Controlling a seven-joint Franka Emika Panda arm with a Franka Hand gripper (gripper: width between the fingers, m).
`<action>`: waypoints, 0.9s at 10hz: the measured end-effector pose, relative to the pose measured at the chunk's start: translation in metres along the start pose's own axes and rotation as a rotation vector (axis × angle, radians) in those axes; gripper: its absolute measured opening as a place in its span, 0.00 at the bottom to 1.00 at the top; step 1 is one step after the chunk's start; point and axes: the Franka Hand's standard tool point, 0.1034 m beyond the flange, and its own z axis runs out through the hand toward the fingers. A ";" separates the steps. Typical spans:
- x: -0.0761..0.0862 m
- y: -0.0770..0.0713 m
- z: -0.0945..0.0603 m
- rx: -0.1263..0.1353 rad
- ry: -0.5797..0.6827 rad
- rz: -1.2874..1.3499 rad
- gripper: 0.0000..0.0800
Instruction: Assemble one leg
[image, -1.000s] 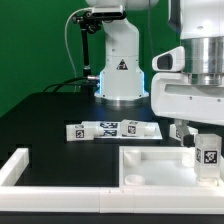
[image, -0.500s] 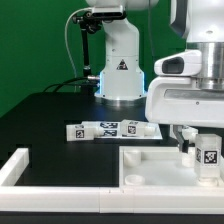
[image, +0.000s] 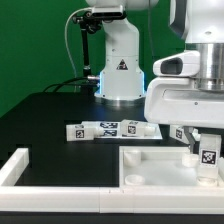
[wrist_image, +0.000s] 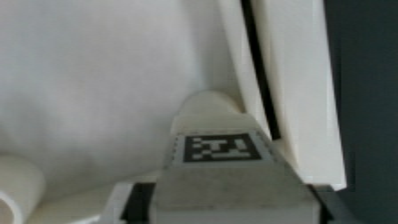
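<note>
The gripper (image: 203, 150) is closing on a leg (image: 208, 155), a small white peg-block with a black-and-white tag. The leg is upright over the right end of the large white tray (image: 150, 160), on the exterior view's right. In the wrist view the leg (wrist_image: 222, 150) sits between the two dark fingers (wrist_image: 139, 205), with the tray floor (wrist_image: 89, 90) and its raised rim (wrist_image: 270, 70) behind it. I cannot tell whether the leg touches the tray.
The marker board (image: 110, 129) lies on the black table behind the tray. A white L-shaped bracket (image: 15, 168) sits at the front on the exterior view's left. The robot base (image: 120, 70) stands at the back.
The gripper and the leg have turned a little. Nothing else has moved.
</note>
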 end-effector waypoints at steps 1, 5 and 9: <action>0.001 0.000 0.000 0.000 0.000 0.063 0.36; 0.007 0.004 0.002 0.020 -0.031 0.532 0.36; 0.008 0.006 0.003 0.046 -0.110 1.099 0.36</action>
